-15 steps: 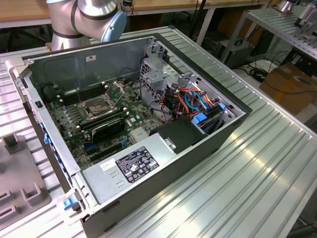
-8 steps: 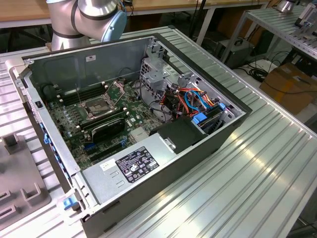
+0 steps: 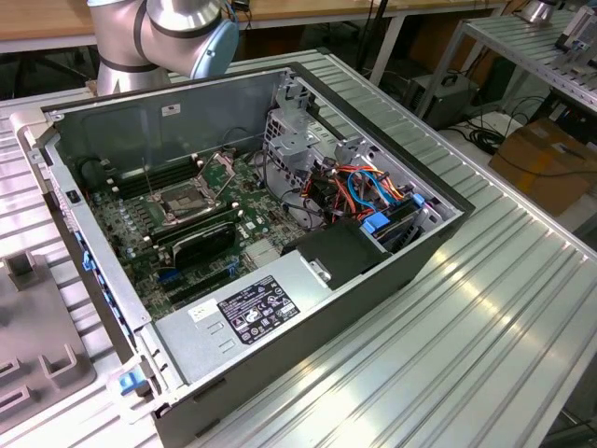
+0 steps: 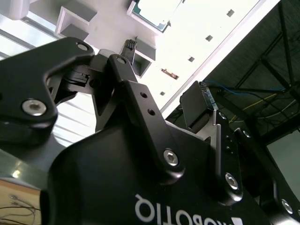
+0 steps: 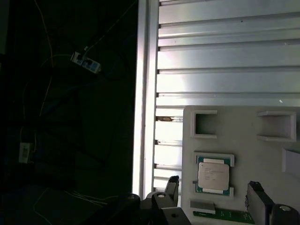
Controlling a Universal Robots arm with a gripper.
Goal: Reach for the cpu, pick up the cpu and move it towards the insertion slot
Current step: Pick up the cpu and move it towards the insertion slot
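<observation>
The cpu point(image 5: 213, 175), a flat square chip with a silver-beige face and green rim, lies in a pocket of a pale grey holder plate point(image 5: 243, 136). In the first wrist view my gripper point(image 5: 213, 193) hangs above it, open, one black fingertip point(image 5: 172, 185) on each side of the chip and nothing between them. The second wrist view shows the gripper point(image 4: 164, 77) from behind, with the cpu point(image 4: 152, 11) beyond its fingers. The insertion slot point(image 3: 189, 202), a shiny metal-framed socket with a raised lid, sits on the motherboard inside the open computer case point(image 3: 392, 271).
The holder plate point(image 3: 28, 327) lies at the exterior view's left, beside the case. Inside the case are a grey labelled box point(image 3: 247, 313), a black card point(image 3: 205, 238) and a drive cage with cables point(image 3: 373, 191). The ribbed table's edge point(image 5: 145, 93) borders dark floor.
</observation>
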